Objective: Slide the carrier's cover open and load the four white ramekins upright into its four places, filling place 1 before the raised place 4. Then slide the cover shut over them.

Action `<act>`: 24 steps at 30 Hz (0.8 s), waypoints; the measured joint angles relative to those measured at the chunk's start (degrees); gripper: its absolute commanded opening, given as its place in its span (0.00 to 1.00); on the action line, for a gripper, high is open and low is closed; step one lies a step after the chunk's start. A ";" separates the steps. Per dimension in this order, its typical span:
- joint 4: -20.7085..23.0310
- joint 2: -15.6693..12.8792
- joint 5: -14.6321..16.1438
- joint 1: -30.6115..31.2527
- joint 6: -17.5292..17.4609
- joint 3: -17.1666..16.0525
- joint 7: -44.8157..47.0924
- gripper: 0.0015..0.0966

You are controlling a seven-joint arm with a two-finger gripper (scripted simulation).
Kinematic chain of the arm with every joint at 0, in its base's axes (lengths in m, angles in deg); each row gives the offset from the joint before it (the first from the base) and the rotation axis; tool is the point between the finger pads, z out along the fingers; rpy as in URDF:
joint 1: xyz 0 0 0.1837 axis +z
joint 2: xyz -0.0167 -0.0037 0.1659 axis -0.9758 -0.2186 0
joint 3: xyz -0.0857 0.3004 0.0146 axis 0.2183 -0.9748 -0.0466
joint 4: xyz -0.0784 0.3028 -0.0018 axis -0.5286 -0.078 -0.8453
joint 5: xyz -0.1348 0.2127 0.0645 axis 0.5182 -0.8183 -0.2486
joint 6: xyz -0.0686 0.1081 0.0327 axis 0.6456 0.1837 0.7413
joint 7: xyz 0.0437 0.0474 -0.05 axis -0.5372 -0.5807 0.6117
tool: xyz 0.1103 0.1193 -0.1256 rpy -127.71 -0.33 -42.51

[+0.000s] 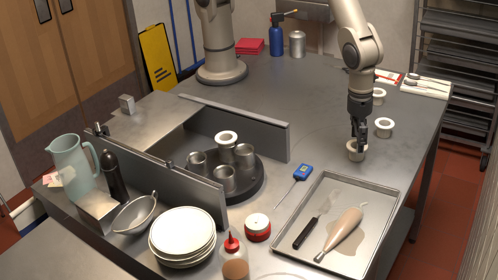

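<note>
My gripper (359, 144) is open and holds nothing; it points straight down, its fingers lowered around the rim of a white ramekin (356, 151) standing upright on the table's right side. Two more ramekins stand upright on the table behind it, one (384, 127) just to the right and one (378, 96) partly hidden by my arm. The carrier (195, 146) sits left of centre with its cover (153, 116) slid back to the left. Its round base (231, 170) carries four steel cups; one ramekin (226, 139) sits upright in the rear cup, the other three cups are empty.
A steel tray (336, 223) with a spatula and a piping bag lies in front of the gripper. A blue probe thermometer (302, 172) lies between tray and carrier. Stacked plates (182, 236), a timer (257, 227), a sauce bottle and a strainer line the front edge.
</note>
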 measured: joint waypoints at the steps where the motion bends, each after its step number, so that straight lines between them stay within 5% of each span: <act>1: 0.01 -0.07 -0.01 -0.01 -0.06 -0.01 0.01 0.91; 11: 0.03 -0.13 -0.02 -0.02 -0.14 -0.03 0.02 0.90; 24: 0.05 -0.07 -0.02 -0.01 -0.08 -0.01 0.02 0.63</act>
